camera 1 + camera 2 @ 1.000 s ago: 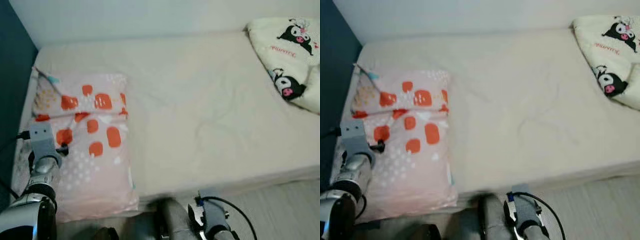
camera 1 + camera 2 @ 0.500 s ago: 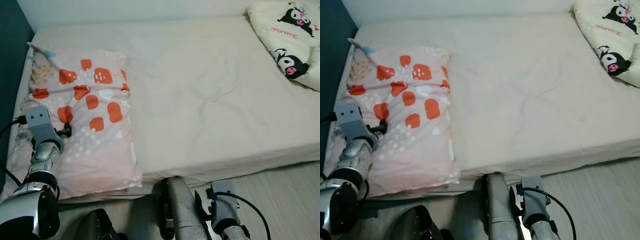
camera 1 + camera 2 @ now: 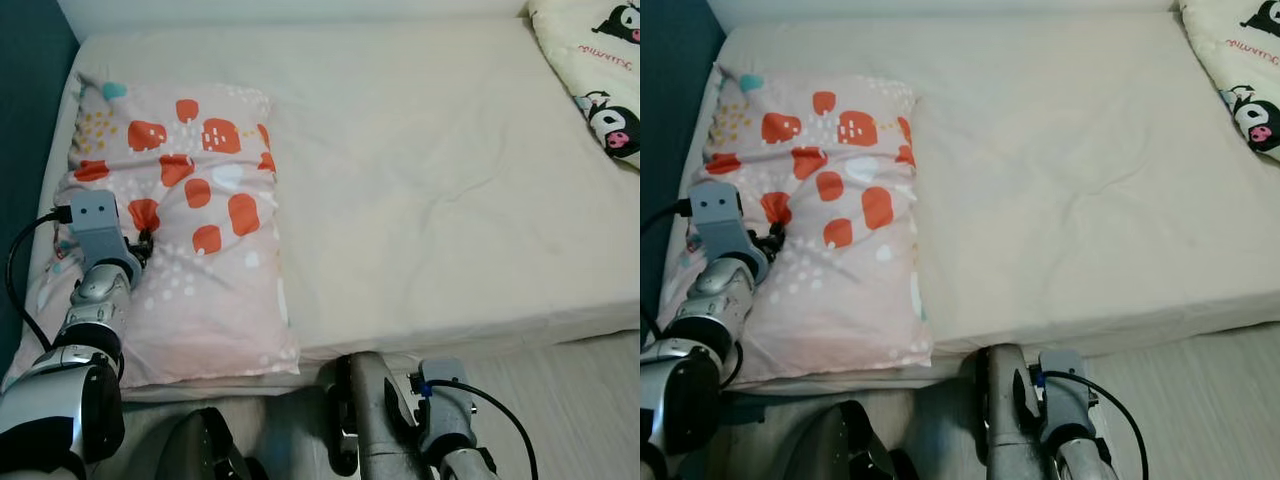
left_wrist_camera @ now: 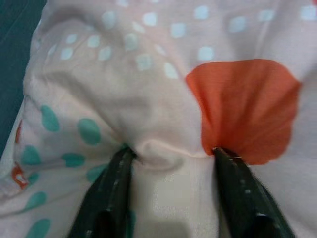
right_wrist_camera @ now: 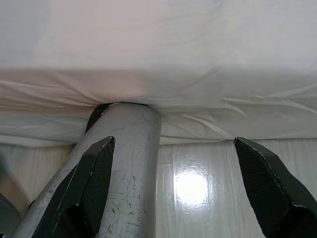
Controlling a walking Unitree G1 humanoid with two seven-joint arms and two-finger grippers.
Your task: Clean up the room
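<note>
- Nearest the camera, the right claw (image 5: 173, 193) hangs low by the foot of the bed, over the pale wood floor (image 3: 580, 400). Its fingers (image 5: 270, 188) are spread wide apart with nothing between them, and a silver tube-shaped part of the robot (image 5: 119, 173) sits just beside one finger.
- The left claw (image 4: 171, 163) is down on the near left part of the pillow (image 3: 190, 230). Its two black fingertips (image 4: 116, 173) pinch a bunched fold of the pillowcase, so it's clamped on the fabric.
- The pillow itself is pink with orange blobs, white dots and a few teal ones. It lies lengthwise along the left side of the bed (image 3: 430, 200), its near end reaching the mattress edge.
- The rest of the mattress is covered in a cream sheet with a few soft wrinkles.
- Far right corner of the bed: a cream blanket (image 3: 600, 80) with black cartoon characters, well apart from the pillow.
- A dark teal wall (image 3: 25, 120) runs along the left of the bed.
</note>
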